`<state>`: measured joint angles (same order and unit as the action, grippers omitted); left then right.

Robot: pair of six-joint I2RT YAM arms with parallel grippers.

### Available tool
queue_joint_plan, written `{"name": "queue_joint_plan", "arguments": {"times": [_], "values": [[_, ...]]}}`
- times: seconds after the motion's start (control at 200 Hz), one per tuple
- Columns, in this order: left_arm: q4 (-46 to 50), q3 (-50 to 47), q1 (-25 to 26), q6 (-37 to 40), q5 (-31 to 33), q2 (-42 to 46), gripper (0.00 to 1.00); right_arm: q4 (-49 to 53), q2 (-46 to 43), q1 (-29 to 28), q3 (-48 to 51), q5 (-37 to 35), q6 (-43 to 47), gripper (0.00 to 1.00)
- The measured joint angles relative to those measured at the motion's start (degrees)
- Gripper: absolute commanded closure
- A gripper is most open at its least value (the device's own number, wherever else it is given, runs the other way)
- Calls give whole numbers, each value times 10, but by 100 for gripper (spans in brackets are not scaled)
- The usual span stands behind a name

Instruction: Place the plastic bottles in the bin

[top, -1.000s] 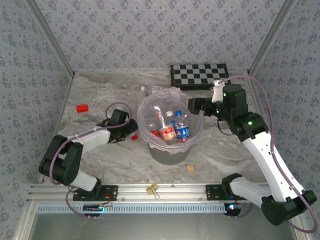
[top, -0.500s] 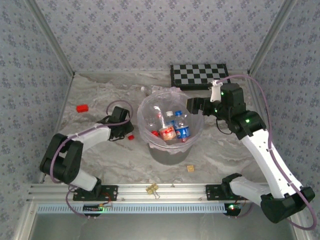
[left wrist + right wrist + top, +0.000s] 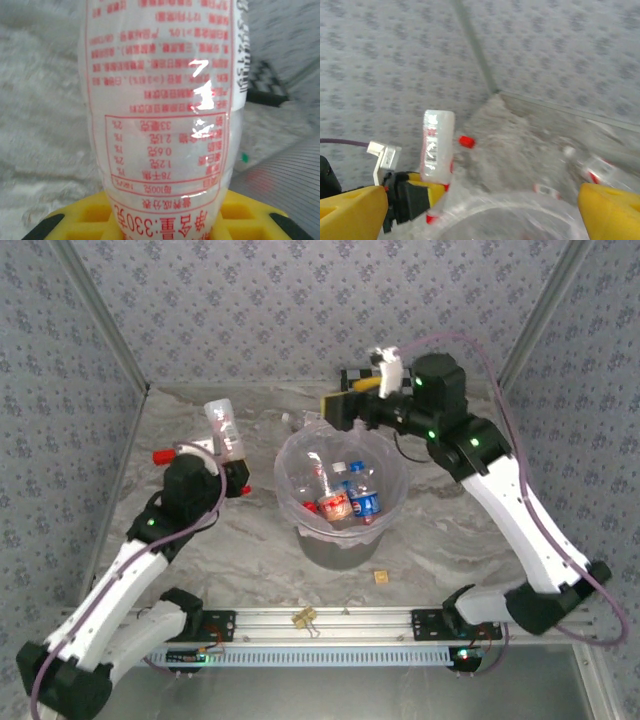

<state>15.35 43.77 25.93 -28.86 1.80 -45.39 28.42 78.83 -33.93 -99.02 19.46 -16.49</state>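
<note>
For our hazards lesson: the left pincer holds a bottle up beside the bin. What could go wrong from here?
1. The left pincer grips the bottle near one end, so it might tilt or slip out.
2. The bottle is left of the bin, not over it; release now would likely miss.
3. The right pincer hangs open at the bin's far rim; the arms might clash there.

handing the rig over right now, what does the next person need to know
Left gripper: shut on a red-labelled bottle, lifted to the left of the bin.
Right gripper: open, empty, above the bin's back rim.
Done: at least three bottles lie in the bin.
Left: drop the held bottle in; a clear bottle lies on the table behind the bin.
</note>
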Motion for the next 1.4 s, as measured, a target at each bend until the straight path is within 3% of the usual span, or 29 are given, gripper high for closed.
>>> {"name": "queue_joint_plan", "arguments": {"times": [0.215,0.34,0.54,0.645,0.81,0.855,0.905,1.015,1.094,1.164,1.399], "values": [[-17,-2,37,85,-45,87,99,34,182,-46,-220,82,-9,7],[-18,-2,62,104,-57,85,100,75,262,-76,-308,104,-18,0],[-17,-2,73,119,-65,64,100,139,332,-119,-385,108,-15,0],[-16,-2,79,120,-65,58,100,163,338,-134,-388,101,-5,13],[-17,-2,80,126,-65,57,100,177,339,-130,-387,84,6,40],[-18,-2,80,128,-65,56,100,177,338,-129,-385,78,5,43],[-18,-2,80,128,-66,55,90,177,339,-128,-384,76,6,43],[-18,-2,80,128,-64,55,39,176,337,-126,-383,74,6,45],[-14,0,80,119,-63,55,19,177,332,-120,-384,74,7,46],[-10,8,80,103,-62,56,13,176,320,-108,-384,73,9,48],[-19,38,80,57,-72,58,12,127,171,-24,-318,73,11,53]]}}
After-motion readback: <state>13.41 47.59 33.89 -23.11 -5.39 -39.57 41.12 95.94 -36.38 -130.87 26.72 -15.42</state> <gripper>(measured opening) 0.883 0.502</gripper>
